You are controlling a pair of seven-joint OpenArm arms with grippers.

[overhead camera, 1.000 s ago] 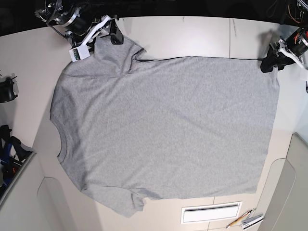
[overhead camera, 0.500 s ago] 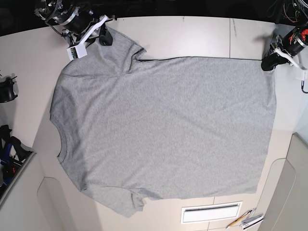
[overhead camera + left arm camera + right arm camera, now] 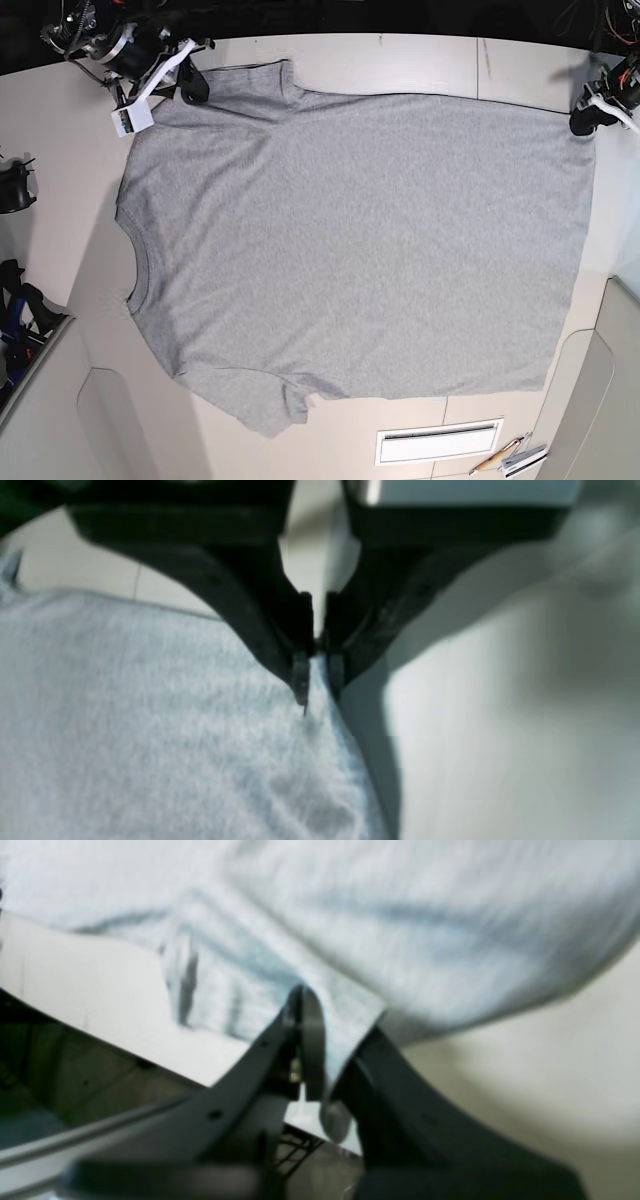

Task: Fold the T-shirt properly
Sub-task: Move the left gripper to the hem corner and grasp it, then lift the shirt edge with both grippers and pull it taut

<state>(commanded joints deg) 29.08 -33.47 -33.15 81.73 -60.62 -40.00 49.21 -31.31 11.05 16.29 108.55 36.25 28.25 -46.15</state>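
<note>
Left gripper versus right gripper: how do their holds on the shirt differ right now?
The left gripper pinches a hem corner of the T-shirt; the right gripper pinches the far sleeve's edge. In its wrist view, the left's fingertips meet over thin cloth; the right has cloth bunched between its fingers. Both are shut on fabric.

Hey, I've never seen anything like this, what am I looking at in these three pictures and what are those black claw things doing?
This is a two-armed robot working at a pale table. The base picture looks down from above; the other two come from cameras on each wrist. A large heather-grey short-sleeved T-shirt lies spread flat, plain side up. The black claws are grippers. The right gripper pinches the sleeve edge at the overhead view's top left. The left gripper is closed on the hem corner at the top right. A pencil lies near the bottom edge.
</note>
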